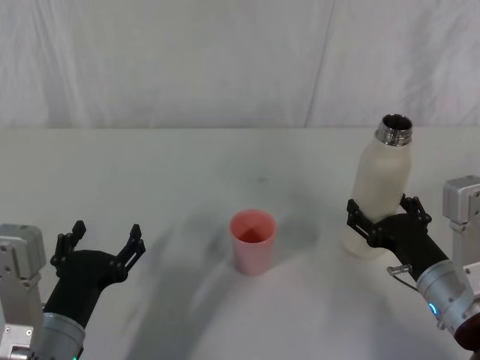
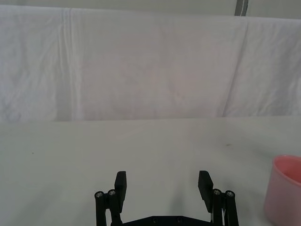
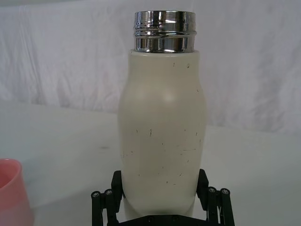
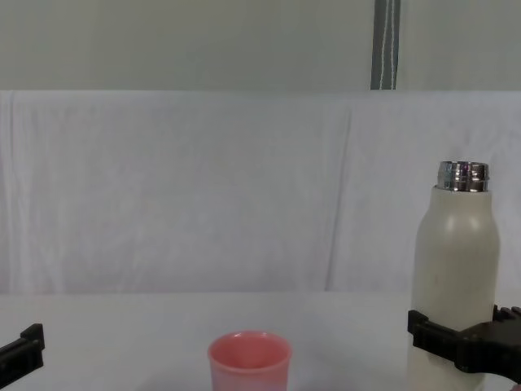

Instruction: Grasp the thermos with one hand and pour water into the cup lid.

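Thermos upright on surface, right tool open around its lower body, left tool open and idle, pink cup well apart, lifting and pouring remaining.

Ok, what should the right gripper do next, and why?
Probably close and lift: the right gripper has its fingers either side of the upright thermos, low on the body, and the cup lid stands apart toward the left.
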Available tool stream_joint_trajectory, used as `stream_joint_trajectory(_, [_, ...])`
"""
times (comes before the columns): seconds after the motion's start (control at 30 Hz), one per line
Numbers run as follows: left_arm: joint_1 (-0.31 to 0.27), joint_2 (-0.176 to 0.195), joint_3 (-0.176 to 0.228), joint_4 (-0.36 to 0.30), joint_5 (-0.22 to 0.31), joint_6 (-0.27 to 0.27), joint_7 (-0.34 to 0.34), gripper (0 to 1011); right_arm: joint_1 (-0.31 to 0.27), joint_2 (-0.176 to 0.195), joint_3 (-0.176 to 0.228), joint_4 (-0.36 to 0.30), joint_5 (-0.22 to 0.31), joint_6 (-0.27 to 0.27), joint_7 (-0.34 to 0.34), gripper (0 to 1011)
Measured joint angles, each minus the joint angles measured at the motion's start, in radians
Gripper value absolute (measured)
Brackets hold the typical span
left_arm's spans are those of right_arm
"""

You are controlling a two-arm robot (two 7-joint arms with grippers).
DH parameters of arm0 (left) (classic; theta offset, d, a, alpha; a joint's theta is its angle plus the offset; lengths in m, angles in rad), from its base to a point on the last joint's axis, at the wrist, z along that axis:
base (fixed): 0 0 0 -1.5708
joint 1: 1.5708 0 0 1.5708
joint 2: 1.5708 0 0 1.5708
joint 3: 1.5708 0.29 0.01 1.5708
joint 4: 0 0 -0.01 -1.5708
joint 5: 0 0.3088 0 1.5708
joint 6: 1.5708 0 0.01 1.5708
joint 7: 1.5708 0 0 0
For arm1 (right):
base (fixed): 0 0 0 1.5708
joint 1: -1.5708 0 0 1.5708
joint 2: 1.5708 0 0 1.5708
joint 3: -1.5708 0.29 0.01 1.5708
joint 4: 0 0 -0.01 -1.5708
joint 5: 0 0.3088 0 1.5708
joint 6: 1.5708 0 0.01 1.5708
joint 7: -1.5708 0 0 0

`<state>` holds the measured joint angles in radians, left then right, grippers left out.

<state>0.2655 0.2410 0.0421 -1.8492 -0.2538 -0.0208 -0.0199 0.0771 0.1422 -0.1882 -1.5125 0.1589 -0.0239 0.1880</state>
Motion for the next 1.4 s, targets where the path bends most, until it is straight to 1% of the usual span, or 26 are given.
stream_joint_trajectory(0.57, [0.000, 0.000, 0.000, 0.000, 0.000, 0.000, 0.000, 1001, -0.003, 0.002, 0.004, 0.005, 0.004, -0.019, -0.001, 955])
stream_joint_trajectory(1.4, [0.000, 0.000, 0.000, 0.000, 0.000, 0.000, 0.000, 1001, 0.002, 0.000, -0.005, 0.014, -0.017, -0.024, -0.005, 955])
